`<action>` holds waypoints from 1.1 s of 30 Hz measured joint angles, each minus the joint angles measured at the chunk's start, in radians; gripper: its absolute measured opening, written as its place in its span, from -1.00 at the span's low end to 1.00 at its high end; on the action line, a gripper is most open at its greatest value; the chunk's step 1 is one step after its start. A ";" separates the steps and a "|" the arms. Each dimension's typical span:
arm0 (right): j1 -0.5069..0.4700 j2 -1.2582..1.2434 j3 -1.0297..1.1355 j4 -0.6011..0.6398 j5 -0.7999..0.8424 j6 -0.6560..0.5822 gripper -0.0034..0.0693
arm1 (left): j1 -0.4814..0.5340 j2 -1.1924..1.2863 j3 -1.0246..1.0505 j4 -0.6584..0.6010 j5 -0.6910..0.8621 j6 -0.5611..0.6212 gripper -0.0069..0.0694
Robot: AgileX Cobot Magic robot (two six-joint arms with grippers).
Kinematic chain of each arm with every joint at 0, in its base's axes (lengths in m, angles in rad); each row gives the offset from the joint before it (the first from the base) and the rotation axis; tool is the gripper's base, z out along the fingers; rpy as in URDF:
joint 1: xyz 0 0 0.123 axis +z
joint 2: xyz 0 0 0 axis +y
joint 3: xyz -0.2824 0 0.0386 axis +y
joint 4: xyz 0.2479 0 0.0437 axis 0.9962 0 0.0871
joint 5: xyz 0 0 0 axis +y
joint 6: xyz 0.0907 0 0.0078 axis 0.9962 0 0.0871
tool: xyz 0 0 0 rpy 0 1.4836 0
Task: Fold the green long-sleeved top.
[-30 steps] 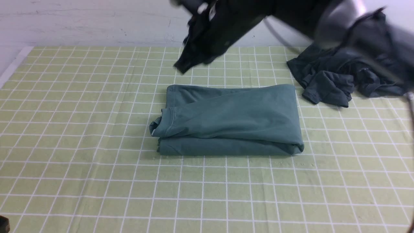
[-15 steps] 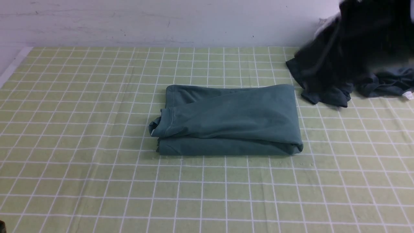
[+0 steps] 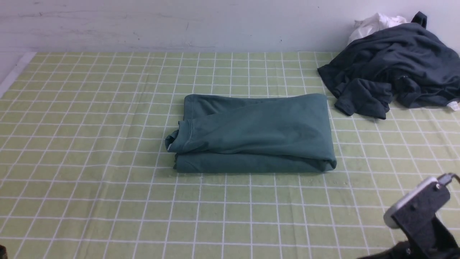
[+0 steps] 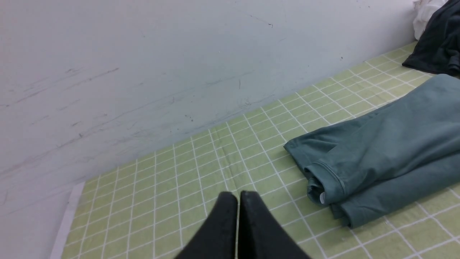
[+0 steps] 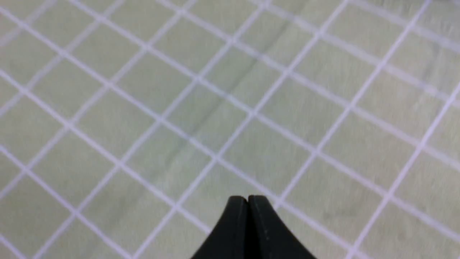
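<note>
so the green long-sleeved top point(image 3: 258, 129) is a folded bundle mid-tabletop point(image 3: 90, 212), long axis running left to right, ahead of both empty, clenched grippers, left point(image 4: 234, 196) and right point(image 5: 247, 198); can't tell which arm's nearer, and no readable brand or writing anywhere, just a blank-looking white tag point(image 3: 453, 105) near the right edge

The green long-sleeved top point(image 3: 251, 133), dark teal-green and plain on the faces that show, lies in a wide, loosely folded bundle on the desk point(image 3: 107, 216), well apart from both pairs of jaws; its upper layer slants over the lower ones, and a seamed, crumpled end pokes out on the side nearer the left jaws point(image 4: 234, 196) than the right jaws point(image 5: 248, 199)
</note>
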 joint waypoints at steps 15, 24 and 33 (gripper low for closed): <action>-0.210 -0.506 0.364 0.083 -0.571 -0.026 -0.95 | 0.000 -0.001 0.001 -0.003 0.000 0.000 -0.83; -0.505 -0.883 0.368 0.006 -0.225 -0.003 -0.95 | 0.000 -0.001 0.001 -0.003 0.000 0.000 -0.83; -0.532 -1.042 0.367 -0.237 -0.026 0.262 -0.95 | 0.000 -0.001 0.001 -0.003 0.000 0.000 -0.83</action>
